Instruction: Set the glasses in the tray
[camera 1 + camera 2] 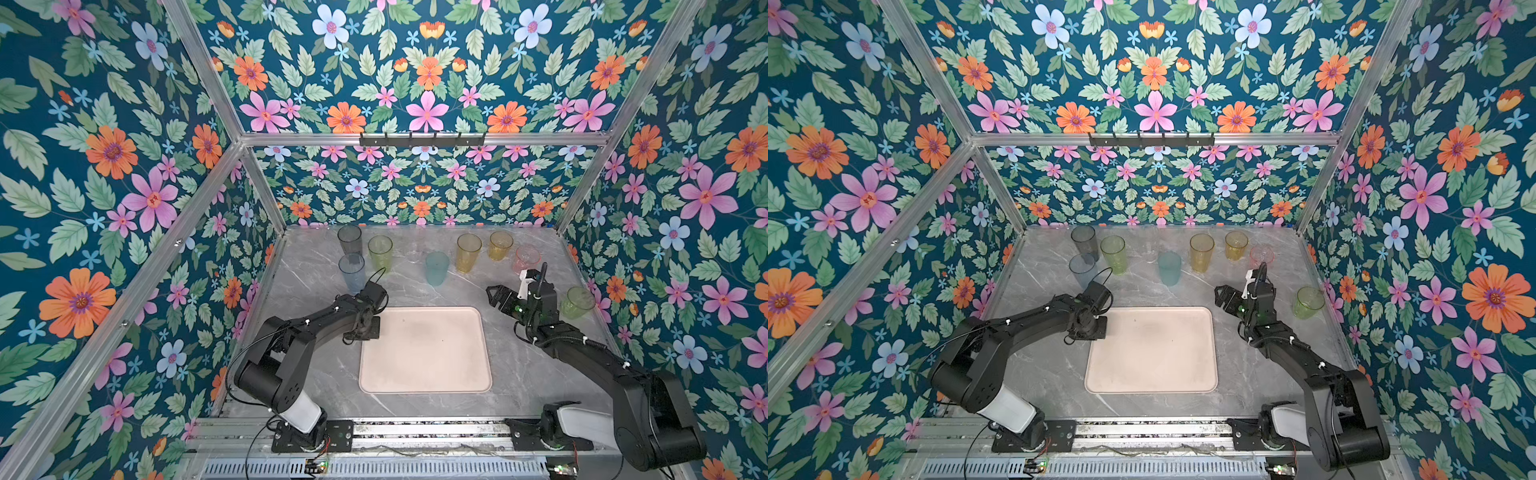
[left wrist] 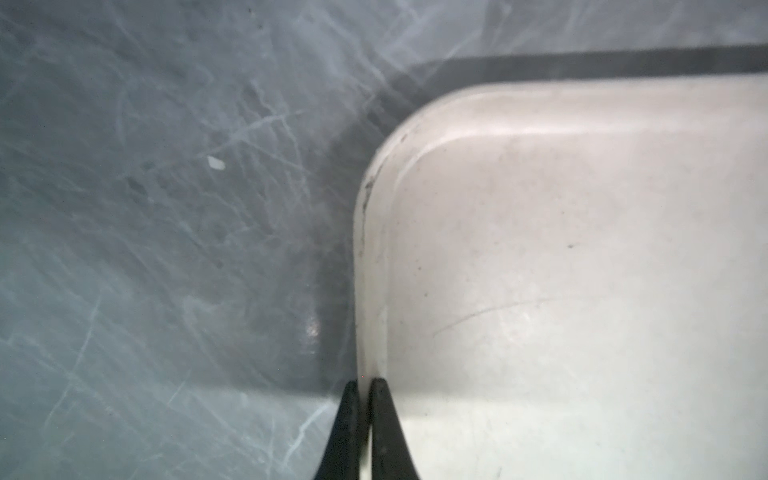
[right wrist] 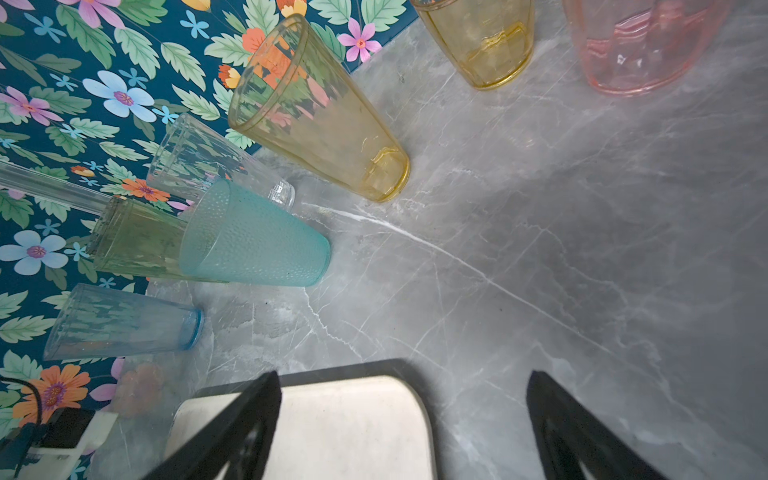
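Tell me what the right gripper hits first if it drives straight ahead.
Probably bare table, short of the tall amber tumbler; the open right gripper seems tilted downward, though depth is unclear.

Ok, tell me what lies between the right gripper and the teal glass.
Nothing: only bare marble table separates the open right gripper from the teal glass, as both top views show.

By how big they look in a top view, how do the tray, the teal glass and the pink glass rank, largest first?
1. tray, by far the largest
2. teal glass
3. pink glass, shorter than the teal one at a similar depth
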`<act>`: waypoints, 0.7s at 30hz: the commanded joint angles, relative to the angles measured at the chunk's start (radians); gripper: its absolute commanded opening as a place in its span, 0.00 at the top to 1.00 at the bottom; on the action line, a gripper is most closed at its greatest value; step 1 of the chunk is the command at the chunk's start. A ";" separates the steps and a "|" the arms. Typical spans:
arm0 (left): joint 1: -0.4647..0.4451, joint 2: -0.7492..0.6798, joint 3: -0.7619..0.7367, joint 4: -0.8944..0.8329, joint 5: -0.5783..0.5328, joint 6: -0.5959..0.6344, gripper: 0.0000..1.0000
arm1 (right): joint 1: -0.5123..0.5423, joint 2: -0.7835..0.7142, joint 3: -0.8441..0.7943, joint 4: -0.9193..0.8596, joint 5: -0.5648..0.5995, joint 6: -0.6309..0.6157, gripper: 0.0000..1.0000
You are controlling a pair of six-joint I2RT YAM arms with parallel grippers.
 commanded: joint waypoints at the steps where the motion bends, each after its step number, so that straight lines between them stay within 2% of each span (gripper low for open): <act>1: 0.004 -0.001 0.005 -0.044 -0.026 0.002 0.90 | 0.001 0.004 0.012 0.001 -0.006 -0.007 0.07; 6: 0.007 -0.023 0.015 -0.052 -0.049 0.005 0.72 | 0.001 0.002 0.013 -0.002 -0.007 -0.007 0.07; 10: 0.012 -0.056 0.030 -0.062 -0.068 0.011 0.62 | 0.001 0.003 0.014 -0.002 -0.011 -0.007 0.06; 21: 0.051 -0.131 0.083 -0.099 -0.074 0.009 0.47 | 0.001 0.004 0.015 -0.003 -0.016 -0.006 0.07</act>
